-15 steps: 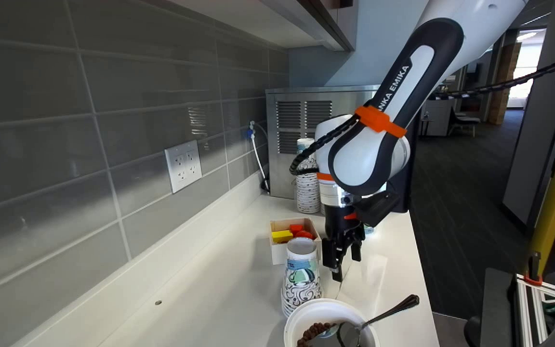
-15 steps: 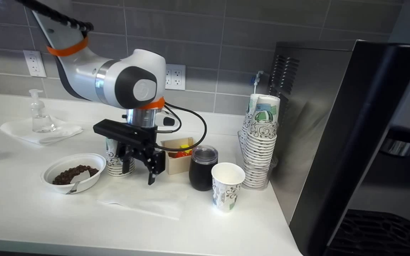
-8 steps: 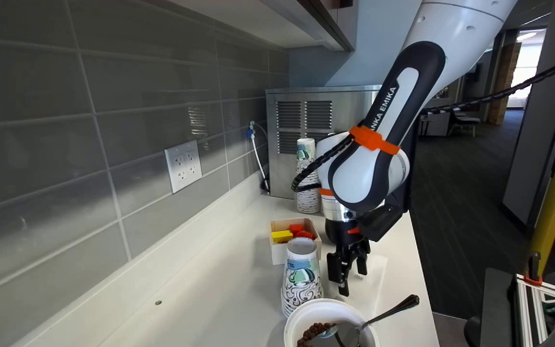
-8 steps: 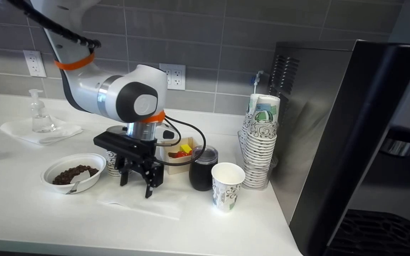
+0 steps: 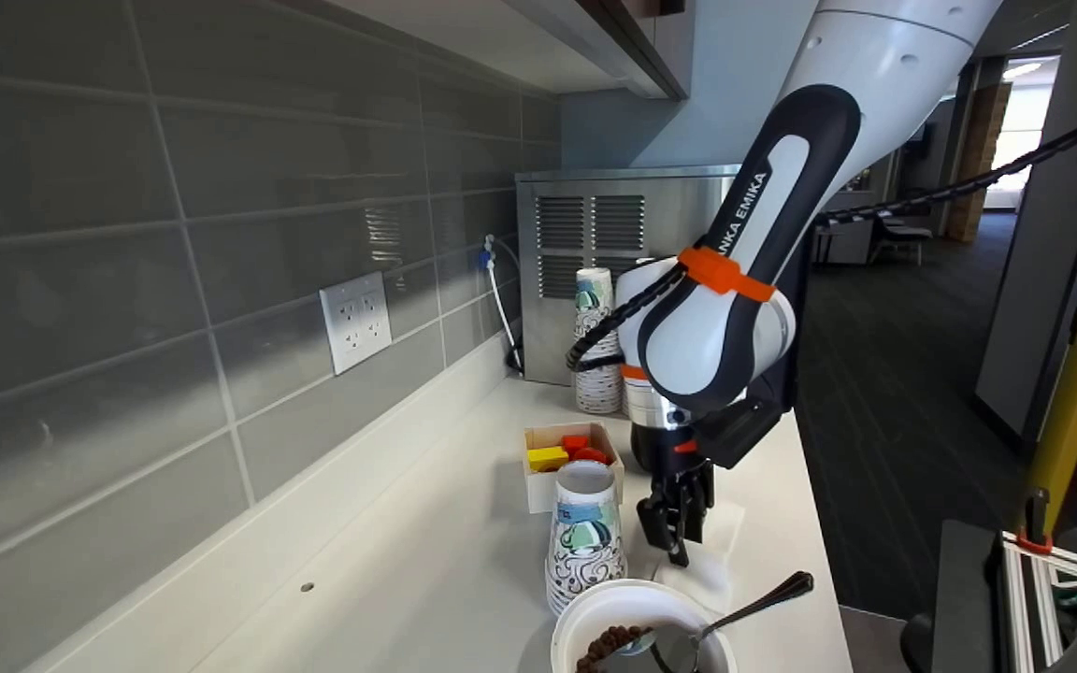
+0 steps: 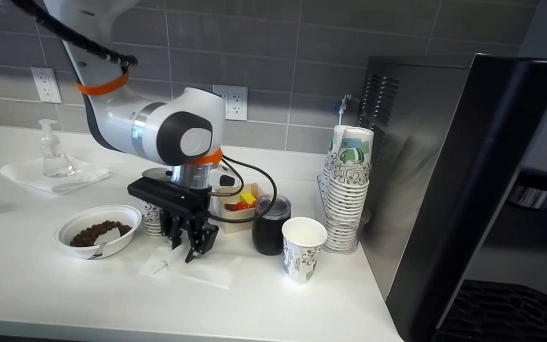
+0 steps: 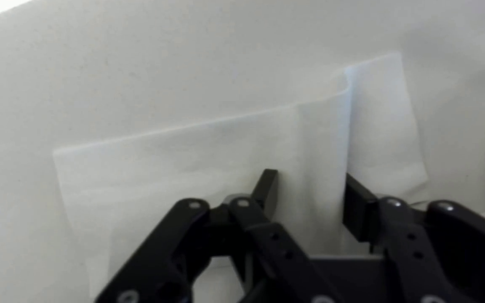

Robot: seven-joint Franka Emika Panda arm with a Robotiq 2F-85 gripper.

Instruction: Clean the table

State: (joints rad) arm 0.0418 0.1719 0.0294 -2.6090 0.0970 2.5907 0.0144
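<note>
The table [image 6: 88, 299] is the long off-white countertop, shown in both exterior views. A thin white paper napkin [image 7: 175, 160] lies on it, pushed up into a fold with one end turned over. My gripper [image 7: 309, 181] points down over the napkin, its tips at or very near the paper. Its two black fingers [image 7: 267, 185] stand part-way apart, and the raised fold rises between them against the right one. In an exterior view the gripper [image 6: 183, 252] is right of the cereal bowl, above the rumpled napkin [image 6: 207, 273]. Whether both fingers touch the paper is unclear.
Close around stand a white bowl [image 6: 128, 216] of brown cereal with a spoon [image 5: 768, 598], upturned stacked cups [image 5: 585, 556] and a small box [image 6: 236, 222] of coloured pieces. A black tumbler [image 6: 268, 237], a paper cup [image 6: 304, 259] and a tall cup stack [image 6: 347, 204] stand rightward.
My gripper has come down onto the napkin, and its fingers have moved closer together. The napkin, flat before, is now bunched up, with its bowl-side end folded.
</note>
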